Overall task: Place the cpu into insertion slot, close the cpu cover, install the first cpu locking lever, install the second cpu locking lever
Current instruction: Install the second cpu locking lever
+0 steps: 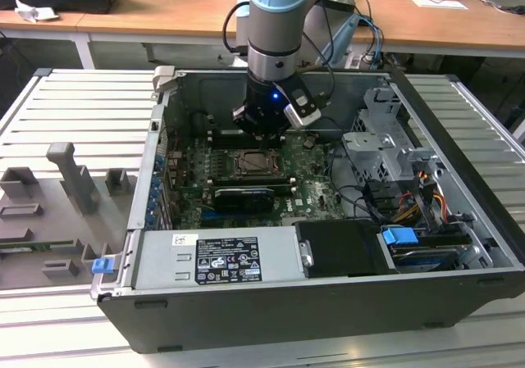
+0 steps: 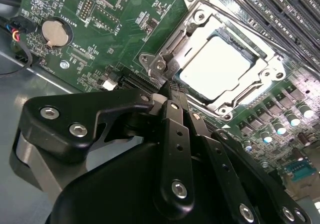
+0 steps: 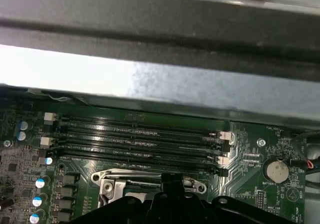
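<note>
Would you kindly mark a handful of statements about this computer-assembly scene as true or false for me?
1. The chip already sits in its socket. True.
2. The metal cover frame lies around the chip, whose pale top shows through the cut-out. True.
3. The gripper is far from the socket, over the power supply. False: in the second wrist view its tip is right at the frame's corner.
4. The long memory slots are filled with modules. False: they look empty in the first wrist view.
5. A round coin battery sits on the green board. True.
</note>
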Available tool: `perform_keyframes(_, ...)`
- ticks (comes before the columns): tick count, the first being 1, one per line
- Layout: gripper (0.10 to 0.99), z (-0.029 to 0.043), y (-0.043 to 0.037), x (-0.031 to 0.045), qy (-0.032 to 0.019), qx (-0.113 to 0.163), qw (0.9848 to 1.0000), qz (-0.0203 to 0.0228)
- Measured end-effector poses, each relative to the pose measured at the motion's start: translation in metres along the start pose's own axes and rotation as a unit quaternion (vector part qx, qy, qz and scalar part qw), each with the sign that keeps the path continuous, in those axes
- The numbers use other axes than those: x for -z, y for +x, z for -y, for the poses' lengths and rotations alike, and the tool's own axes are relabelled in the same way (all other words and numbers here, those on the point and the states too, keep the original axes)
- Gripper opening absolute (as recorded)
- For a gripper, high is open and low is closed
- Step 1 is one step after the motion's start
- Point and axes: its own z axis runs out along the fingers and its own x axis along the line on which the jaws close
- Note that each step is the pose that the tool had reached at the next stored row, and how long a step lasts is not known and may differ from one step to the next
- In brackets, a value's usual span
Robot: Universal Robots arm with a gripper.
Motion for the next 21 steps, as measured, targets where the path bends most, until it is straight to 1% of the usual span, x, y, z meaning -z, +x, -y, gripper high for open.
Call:
perform_keyframes(7,0.106,0.0018,0.0002,0.0002,-0.0001,0.000,1.0000,0.0000)
perform_keyframes(10,0.106,0.0042,0.0004,0.0005,0.0000,0.000,1.0000,0.0000)
perform_keyframes(12,0.106,0.0045,0.0005,0.0010,0.0001,0.000,1.0000,-0.0001)
perform_keyframes(14,0.106,0.0042,0.0004,0.0041,0.0000,0.000,1.0000,0.0000)
perform_keyframes(16,0.106,0.0035,0.0002,0.0104,0.0000,0.000,1.0000,0.0000)
perform_keyframes(21,0.106,0.0023,-0.0002,0.0212,0.0004,0.000,1.0000,0.0000)
